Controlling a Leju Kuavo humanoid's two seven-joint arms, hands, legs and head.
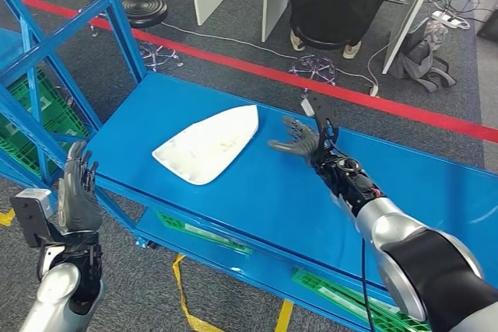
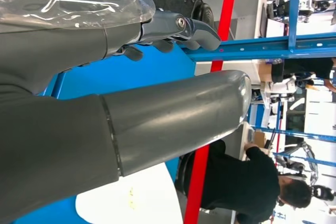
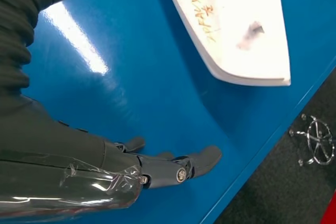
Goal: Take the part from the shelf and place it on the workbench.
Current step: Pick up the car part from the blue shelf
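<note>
- Part (image 1: 207,144): a flat white panel, rounded at one end and tapering toward the other, lying flat on the blue shelf deck (image 1: 282,192), with nothing of mine touching it.
- Long axis: it runs slantwise across the deck, the narrower end toward my right hand (image 1: 298,139) and the broader end toward the blue upright frame (image 1: 117,21).
- Which hand is nearer: my right hand, I judge. It hovers over the deck just beside the panel's narrow end, fingers pointing at the panel and spread apart, holding nothing.
- In the right wrist view the panel (image 3: 238,30) lies ahead of my fingertips (image 3: 206,158), with a strip of bare blue deck between; no contact yet.
- My left hand (image 1: 75,192) is raised off the deck's near edge, well apart from the panel, fingers upright and apart, empty (the thumb crowds its wrist view, with the panel's edge (image 2: 130,203) beyond it).
- The coming reach seems to turn on closing that gap along the long axis and getting fingers under a thin edge lying flush on the deck.
- Hard to make out: faint writing on the panel, unreadable; its underside is hidden; whether one of the white desks beyond the red floor line is the workbench.
</note>
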